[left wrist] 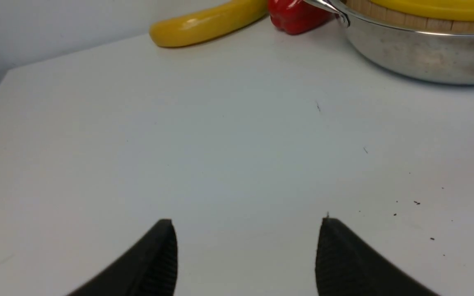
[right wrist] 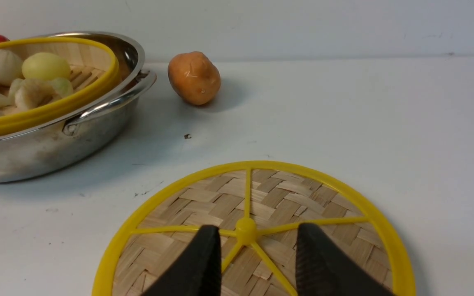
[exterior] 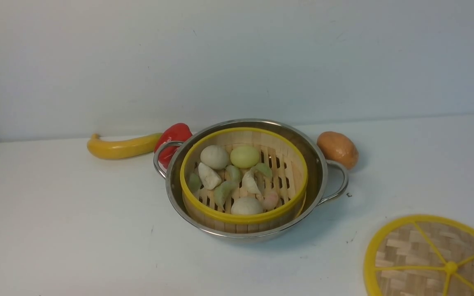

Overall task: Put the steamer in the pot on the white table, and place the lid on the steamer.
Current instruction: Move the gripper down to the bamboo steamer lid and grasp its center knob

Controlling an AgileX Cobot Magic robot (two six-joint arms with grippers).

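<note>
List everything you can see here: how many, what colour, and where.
table: one, white, under everything.
pot: one, shiny steel, table centre.
steamer: one, bamboo with yellow rims, inside the pot.
toy buns and dumplings: several, white, pale green, yellowish, pink, in the steamer.
lid: one, woven bamboo with yellow rim, flat on the table, right of the pot.
banana: one, yellow, behind-left of pot.
pepper: one, red, behind pot's left handle.
potato: one, orange-brown, by pot's right handle.
left gripper: one, black, open over bare table.
right gripper: one, black, open above lid's knob.
</note>
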